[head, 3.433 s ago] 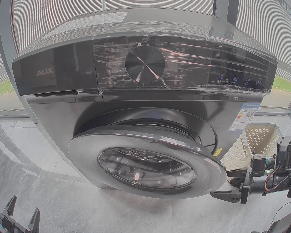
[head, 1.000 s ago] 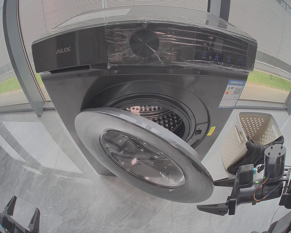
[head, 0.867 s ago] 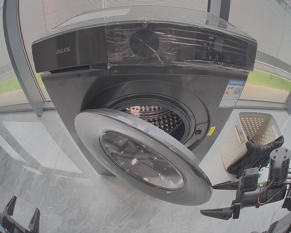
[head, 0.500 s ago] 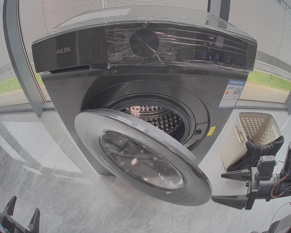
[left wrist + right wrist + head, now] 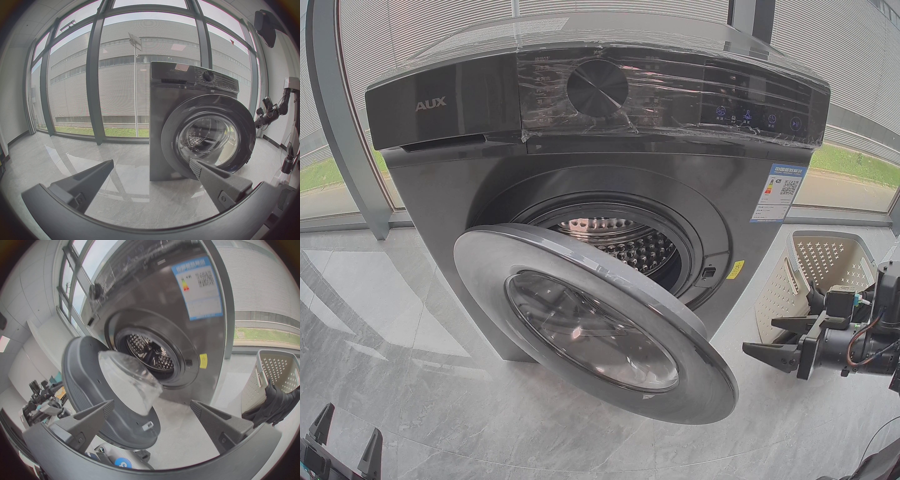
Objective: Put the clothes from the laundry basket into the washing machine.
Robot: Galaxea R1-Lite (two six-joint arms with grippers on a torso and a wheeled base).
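Note:
The grey washing machine (image 5: 456, 187) stands with its round door (image 5: 581, 325) swung open and the steel drum (image 5: 631, 244) showing bare. To its right sits the beige laundry basket (image 5: 831, 259), with dark clothes (image 5: 275, 402) draped over its front rim. My right gripper (image 5: 759, 335) hangs open and holds nothing, just in front of the basket and right of the door's edge. In the right wrist view the same gripper (image 5: 150, 404) faces the drum (image 5: 150, 352). My left gripper (image 5: 352, 420) is low at the near left, open and holding nothing, far from the machine (image 5: 175, 93).
Glossy grey floor (image 5: 394, 350) spreads to the left and in front of the machine. Glass walls with a grey pillar (image 5: 344, 125) stand behind. The open door sticks out into the space between my arms.
The head camera has pulled back and the door stands wider open than 3.4 s ago. Over the last second my right gripper moved from the door's edge toward the basket.

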